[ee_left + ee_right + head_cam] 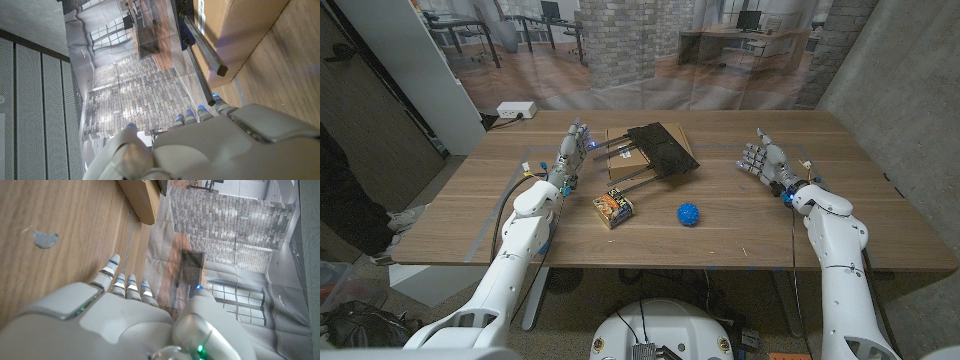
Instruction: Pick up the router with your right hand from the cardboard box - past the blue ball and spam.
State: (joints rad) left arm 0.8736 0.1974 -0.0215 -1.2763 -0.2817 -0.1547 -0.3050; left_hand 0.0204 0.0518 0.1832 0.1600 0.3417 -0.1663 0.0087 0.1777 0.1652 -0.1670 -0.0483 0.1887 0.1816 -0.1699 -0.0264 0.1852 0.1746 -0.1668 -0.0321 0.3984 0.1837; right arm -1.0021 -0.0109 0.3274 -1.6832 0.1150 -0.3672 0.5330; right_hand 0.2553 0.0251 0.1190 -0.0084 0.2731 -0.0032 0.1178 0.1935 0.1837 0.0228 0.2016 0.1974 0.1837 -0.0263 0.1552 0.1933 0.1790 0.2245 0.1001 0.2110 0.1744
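A black router (663,149) with antennas (625,183) lies on a flat cardboard box (623,152) at the table's far middle. In front of it stand a spam can (613,208) and a blue ball (688,213). My right hand (762,160) is at the table's right, well apart from the box, fingers extended and holding nothing. My left hand (569,152) is just left of the box, fingers straight, also empty. The left wrist view shows the box (235,30) and two antennas (200,42) close beyond my left hand (210,145). The box's corner (140,200) lies beyond my right hand (125,315).
A white power strip (516,110) lies at the table's far left corner. A grey wall (900,90) stands close on the right. Bare wood (740,225) spreads between the ball and my right arm. A tape scrap (46,238) sticks to the wood by my right hand.
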